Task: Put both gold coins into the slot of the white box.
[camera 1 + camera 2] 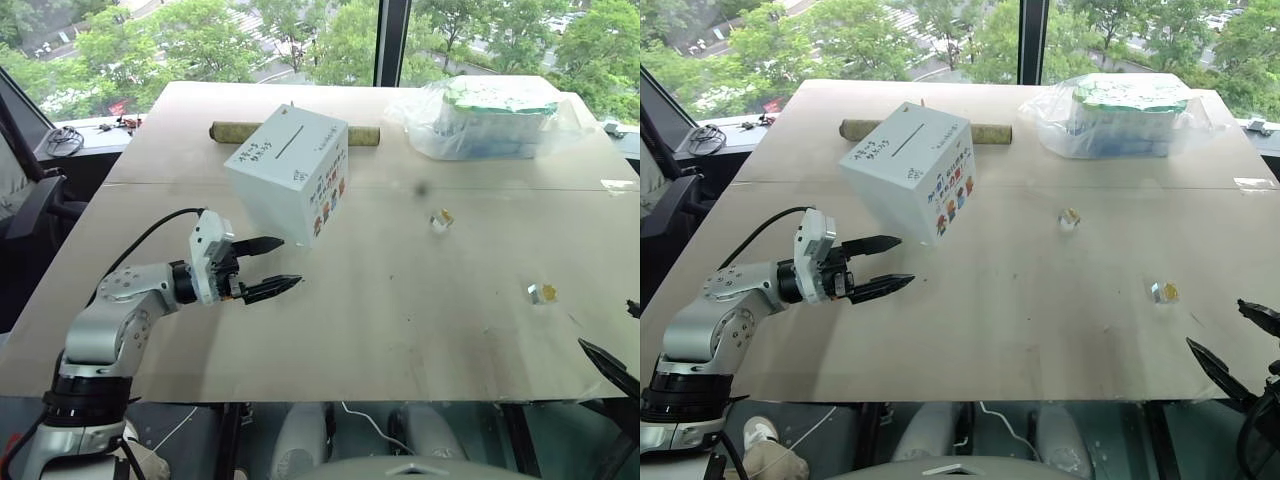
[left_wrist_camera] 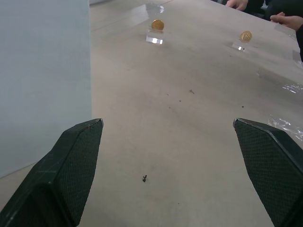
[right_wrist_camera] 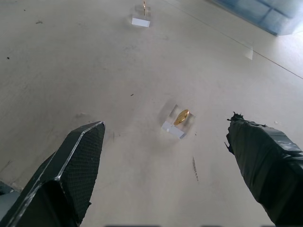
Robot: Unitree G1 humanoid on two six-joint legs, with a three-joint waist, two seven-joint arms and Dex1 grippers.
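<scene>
Bearing unreadable dark handwriting, white box (image 1: 290, 170) sits.

The table (image 1: 400, 300) is matt, pale board, lightly scuffed and speckled. The white box (image 1: 285, 175) looks like smooth matt cardboard, while the two gold coins (image 3: 182, 116) (image 2: 157, 24) shine like polished metal in clear plastic holders (image 3: 171, 128). At the far right, a bundle (image 1: 490, 118) sits in glossy, crinkled plastic wrap.

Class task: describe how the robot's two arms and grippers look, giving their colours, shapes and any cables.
The left arm is silver-grey metal with rounded joints and a black cable looping to a white wrist block. The left gripper has two black, pointed fingers with a cross-hatched texture. The right gripper has similar black fingers; one looks wrapped in black tape.
</scene>
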